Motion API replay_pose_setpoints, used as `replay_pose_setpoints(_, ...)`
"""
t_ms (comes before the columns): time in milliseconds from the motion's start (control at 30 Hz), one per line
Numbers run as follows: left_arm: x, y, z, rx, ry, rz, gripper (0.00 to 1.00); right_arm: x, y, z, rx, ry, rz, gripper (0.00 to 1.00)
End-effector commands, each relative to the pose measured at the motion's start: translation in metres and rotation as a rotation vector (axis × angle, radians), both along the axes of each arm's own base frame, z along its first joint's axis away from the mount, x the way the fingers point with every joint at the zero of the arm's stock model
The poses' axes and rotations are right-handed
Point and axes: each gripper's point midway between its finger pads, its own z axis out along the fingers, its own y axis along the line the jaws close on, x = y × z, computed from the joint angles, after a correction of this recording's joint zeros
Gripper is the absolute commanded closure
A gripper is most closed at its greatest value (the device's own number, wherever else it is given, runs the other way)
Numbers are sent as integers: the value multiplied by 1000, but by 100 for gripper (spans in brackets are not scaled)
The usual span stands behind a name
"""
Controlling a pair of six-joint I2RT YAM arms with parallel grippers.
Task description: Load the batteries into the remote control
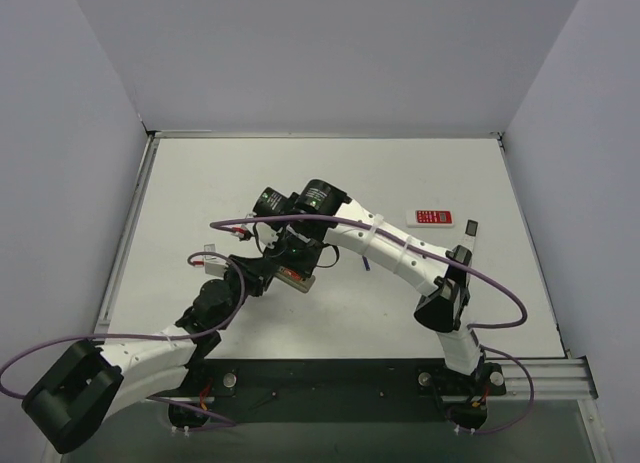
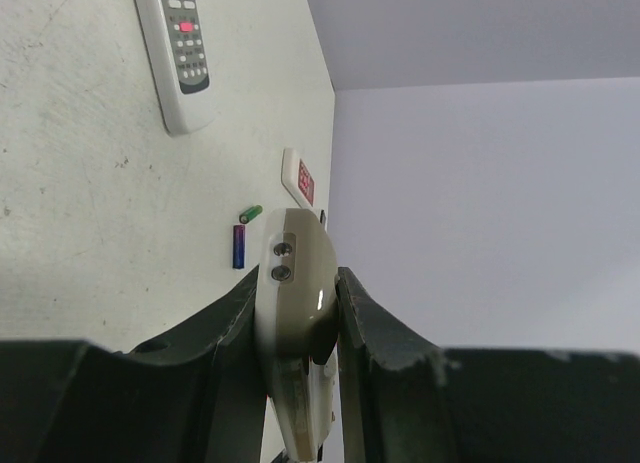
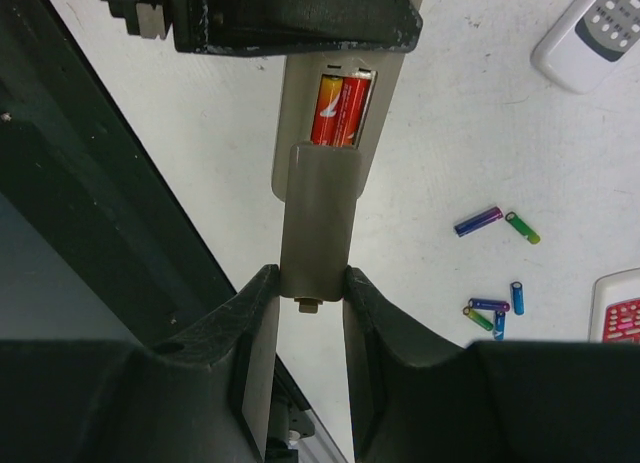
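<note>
The remote control [image 3: 294, 133] is held off the table with its tan-grey back facing up, and my left gripper [image 2: 296, 283] is shut across its body. Two red-orange batteries [image 3: 340, 110] lie side by side in its uncovered compartment. My right gripper [image 3: 310, 278] is shut on the tan-grey battery cover [image 3: 318, 218], which lies partly over the compartment's lower end. In the top view both grippers meet over the table's middle, at the remote control [image 1: 298, 277]. Several loose batteries [image 3: 492, 311] lie on the table, along with a purple-blue one [image 3: 478, 221] and a green one [image 3: 522, 227].
A white remote with grey buttons [image 2: 180, 53] lies on the table beyond the left gripper. A red flat remote [image 1: 431, 218] sits at the right rear, with a small dark object [image 1: 472, 226] beside it. The dark base rail [image 1: 330, 378] runs along the near edge.
</note>
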Motion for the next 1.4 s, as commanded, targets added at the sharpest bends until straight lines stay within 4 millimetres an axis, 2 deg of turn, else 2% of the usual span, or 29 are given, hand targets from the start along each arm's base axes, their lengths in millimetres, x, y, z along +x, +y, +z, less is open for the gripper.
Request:
replay_pose_setpoints(0, -6, 5, 12, -45, -103, 25, 100, 0, -18, -7, -75, 44, -18, 100)
replay_pose_setpoints(200, -8, -2, 15, -49, -122, 8, 100, 6, -22, -19, -97, 85, -51, 100)
replay_pose_setpoints(500, -8, -7, 19, -56, -135, 4, 100, 7, -21, -26, -96, 116, -82, 100)
replay_pose_setpoints(967, -8, -11, 25, -71, -150, 1, 100, 2, -20, -30, -97, 146, -96, 100)
replay_pose_setpoints(1367, -10, -14, 29, -81, -155, -9, 100, 4, -16, -32, -104, 104, -66, 100)
